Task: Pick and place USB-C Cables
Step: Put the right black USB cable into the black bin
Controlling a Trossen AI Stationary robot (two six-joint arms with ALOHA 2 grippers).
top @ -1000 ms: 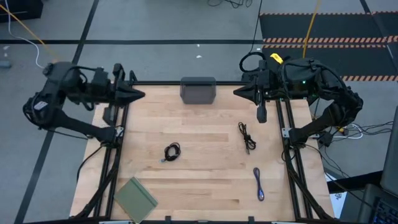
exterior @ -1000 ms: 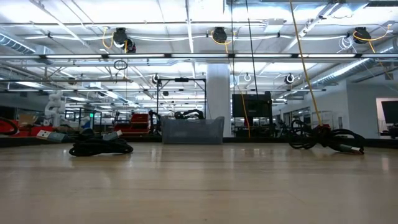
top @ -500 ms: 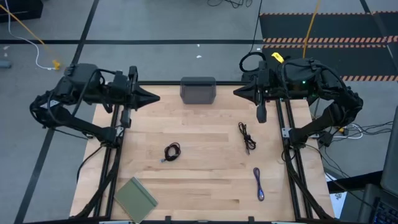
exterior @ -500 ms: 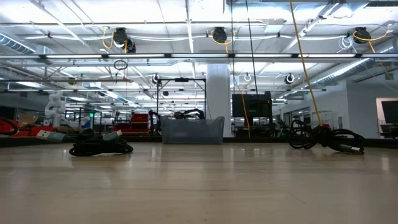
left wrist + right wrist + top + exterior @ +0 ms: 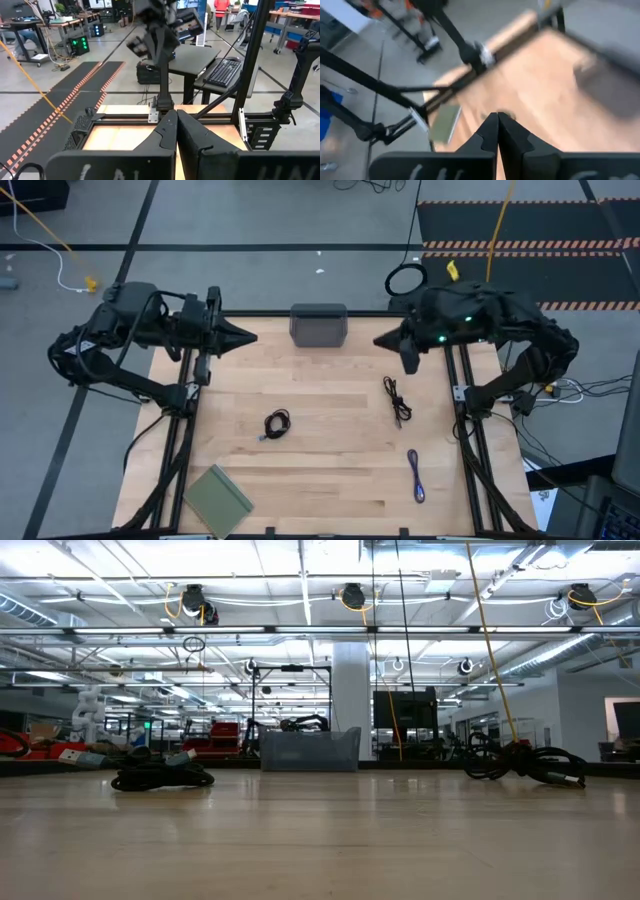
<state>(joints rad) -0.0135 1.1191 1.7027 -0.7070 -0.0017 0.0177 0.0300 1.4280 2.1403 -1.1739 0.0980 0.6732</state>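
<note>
Three USB-C cables lie on the wooden table: a coiled black one (image 5: 277, 424) (image 5: 162, 777) left of the middle, a loosely bundled black one (image 5: 397, 400) (image 5: 525, 765) to its right, and a purple-blue folded strand (image 5: 416, 476) near the right front. A dark grey tray (image 5: 318, 325) (image 5: 308, 751) stands at the middle of the far edge. My left gripper (image 5: 255, 337) (image 5: 176, 114) is shut and hovers high, left of the tray. On the tray's other side my right gripper (image 5: 377, 340) (image 5: 498, 116) hovers shut. Neither holds anything.
A flat green pad (image 5: 218, 496) (image 5: 444, 122) lies at the table's near left corner. Black frame rails (image 5: 180, 430) (image 5: 468, 430) run along the left and right edges. Bare wood lies between the cables and the tray.
My left gripper has moved a little toward the table's right, closer to the tray, and then kept still. My right gripper has rolled about its own pointing line and tipped a little downward, staying beside the tray. The cables lie as before.
</note>
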